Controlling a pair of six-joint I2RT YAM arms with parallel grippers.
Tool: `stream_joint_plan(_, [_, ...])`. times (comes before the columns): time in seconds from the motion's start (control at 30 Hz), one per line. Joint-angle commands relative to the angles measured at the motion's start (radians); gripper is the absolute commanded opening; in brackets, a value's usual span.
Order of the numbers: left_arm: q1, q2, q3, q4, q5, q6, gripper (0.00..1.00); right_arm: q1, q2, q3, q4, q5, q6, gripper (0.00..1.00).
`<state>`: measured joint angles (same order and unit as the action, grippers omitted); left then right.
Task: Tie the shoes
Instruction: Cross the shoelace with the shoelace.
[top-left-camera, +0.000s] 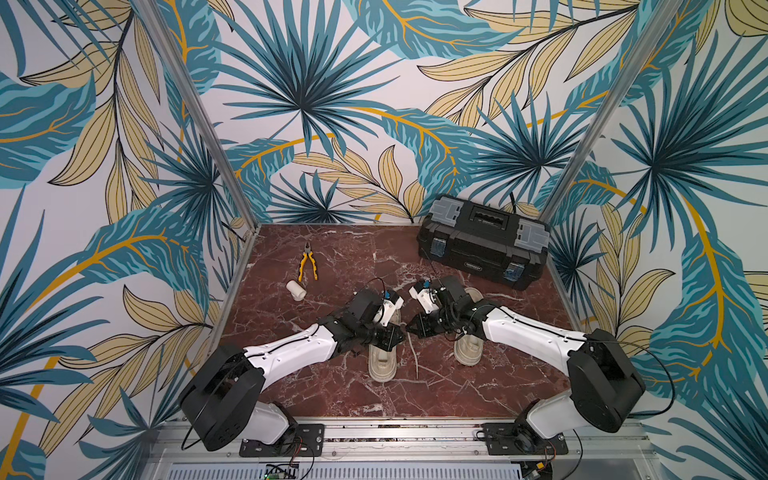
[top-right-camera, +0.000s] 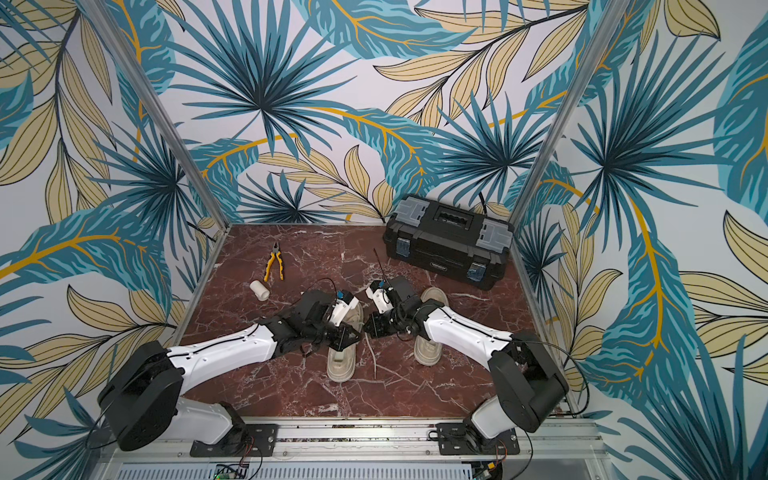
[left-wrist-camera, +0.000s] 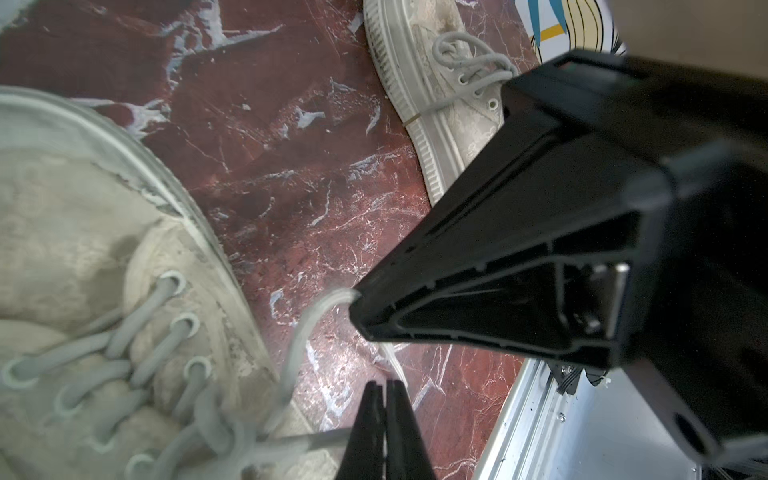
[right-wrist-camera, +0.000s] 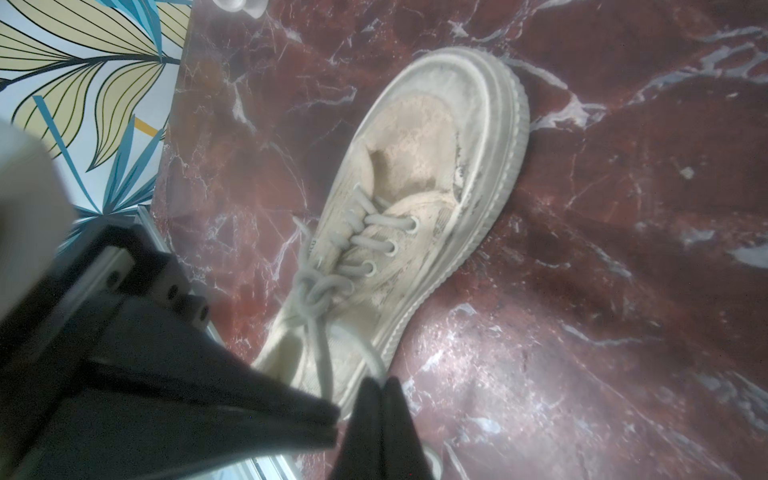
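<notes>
Two beige shoes stand side by side on the red marble table. Both grippers meet tip to tip just right of the left shoe (top-left-camera: 381, 365) (top-right-camera: 340, 368). My left gripper (top-left-camera: 401, 333) (left-wrist-camera: 384, 386) is shut, and a lace strand (left-wrist-camera: 311, 438) runs into its jaws. My right gripper (top-left-camera: 409, 330) (right-wrist-camera: 380, 382) is shut on another lace (left-wrist-camera: 316, 316) of that shoe. The crossed laces form a knot (right-wrist-camera: 318, 291) over its tongue. A loose lace end (top-left-camera: 414, 359) hangs to the table. My right arm covers the middle of the right shoe (top-left-camera: 467, 353) (left-wrist-camera: 436, 83).
A black toolbox (top-left-camera: 482, 241) sits at the back right. Yellow-handled pliers (top-left-camera: 307, 262) and a small white cylinder (top-left-camera: 296, 289) lie at the back left. Patterned walls close in three sides, and an aluminium rail (top-left-camera: 395, 436) runs along the front edge.
</notes>
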<state>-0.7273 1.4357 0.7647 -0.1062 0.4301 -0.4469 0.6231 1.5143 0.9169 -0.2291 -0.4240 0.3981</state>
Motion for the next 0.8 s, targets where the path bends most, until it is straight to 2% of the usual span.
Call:
stream_joint_plan(0.0, [-0.011, 0.010, -0.024, 0.060, 0.009, -0.015, 0.04, 0.011, 0.019, 0.020, 0.041, -0.011, 0.005, 0.00])
stream_joint_plan(0.13, [-0.012, -0.007, -0.019, 0.050, 0.008, -0.013, 0.10, 0.019, 0.040, 0.032, 0.035, -0.010, -0.010, 0.00])
stream_joint_plan(0.3, [-0.012, -0.076, 0.002, -0.041, -0.035, 0.012, 0.31, 0.026, 0.068, 0.049, -0.010, 0.006, -0.044, 0.00])
stream_joint_plan(0.4, [-0.011, -0.126, 0.011, -0.105, -0.070, 0.026, 0.37, 0.027, 0.075, 0.054, -0.021, 0.011, -0.056, 0.00])
stream_joint_plan(0.63, [0.006, -0.246, 0.015, -0.246, -0.190, -0.004, 0.44, 0.029, 0.078, 0.062, -0.038, 0.015, -0.081, 0.00])
stream_joint_plan(0.77, [0.102, -0.288, -0.027, -0.269, -0.195, -0.092, 0.42, 0.035, 0.075, 0.066, -0.040, 0.012, -0.088, 0.00])
